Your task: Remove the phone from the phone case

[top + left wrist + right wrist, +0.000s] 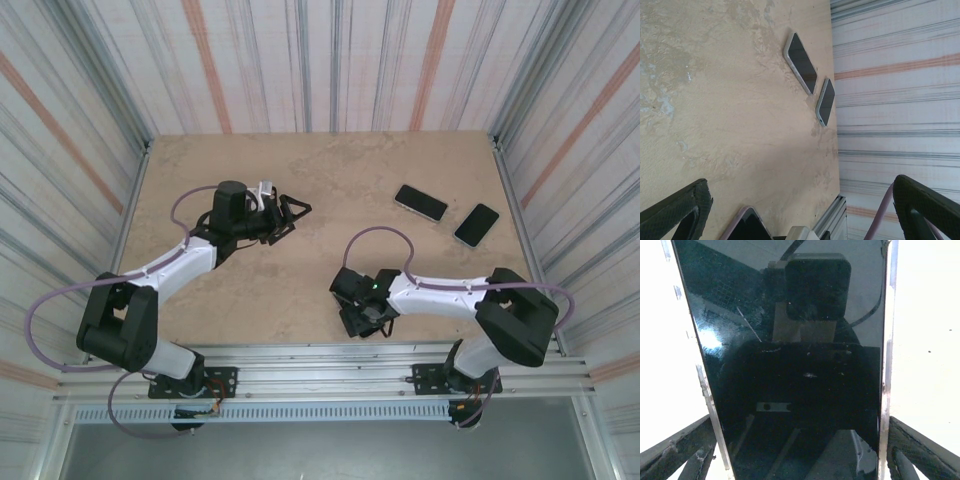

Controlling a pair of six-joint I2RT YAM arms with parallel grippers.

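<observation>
Straddling glossy black silver-edged phone (790, 340) with right gripper (800, 418) spread wide to pinch its sides, can't tell if touching.

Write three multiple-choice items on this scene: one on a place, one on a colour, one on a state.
1. The two loose phones lie on the table's: A far right part; B near left corner; C far left corner.
2. The arm cables are: A green; B purple; C orange.
3. The left hand is: A shut on a phone; B shut and empty; C open.
Answers: A, both lie toward the far right corner; B, a purple loop runs along each arm; C, its jaws stand wide apart.
</observation>
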